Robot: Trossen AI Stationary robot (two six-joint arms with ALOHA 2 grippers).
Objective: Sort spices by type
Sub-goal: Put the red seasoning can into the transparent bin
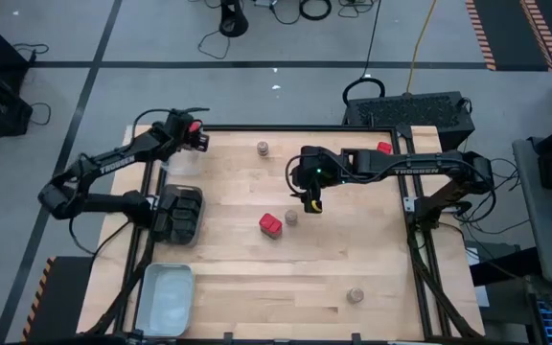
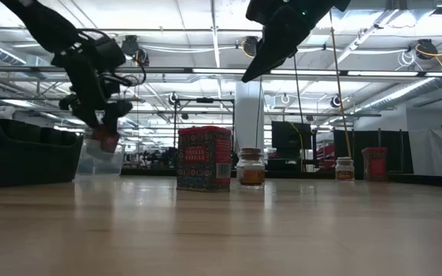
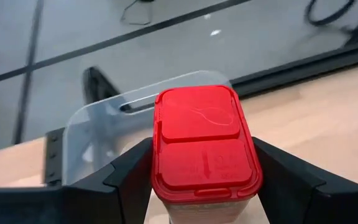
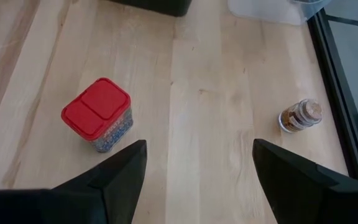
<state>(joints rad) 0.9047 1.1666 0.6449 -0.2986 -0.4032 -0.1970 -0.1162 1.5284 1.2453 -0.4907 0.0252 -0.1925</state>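
My left gripper (image 1: 193, 135) is at the table's far left corner, shut on a red-lidded boxy tin (image 3: 204, 143). It holds the tin above a clear tray (image 1: 181, 165), which also shows in the low view (image 2: 102, 159). My right gripper (image 1: 311, 202) hangs open and empty above the table's middle. Near it, a second red tin (image 1: 270, 224) and a tan-lidded jar (image 1: 291, 218) stand on their bases. Only the tin also shows in the right wrist view, not the jar. My left gripper pinches the red tin between its two fingers, on two opposite sides at the lid (image 3: 157, 168). The fingers come from above, pointing down. The tin is lifted clear of the table, lid up, over the clear tray's edge (image 3: 104, 118).
A dark tray (image 1: 178, 213) and a pale tray (image 1: 166, 297) lie along the left edge. Another jar (image 1: 263, 148) and a third red tin (image 1: 383, 148) stand at the far side. A jar (image 1: 356, 294) stands near the front right.
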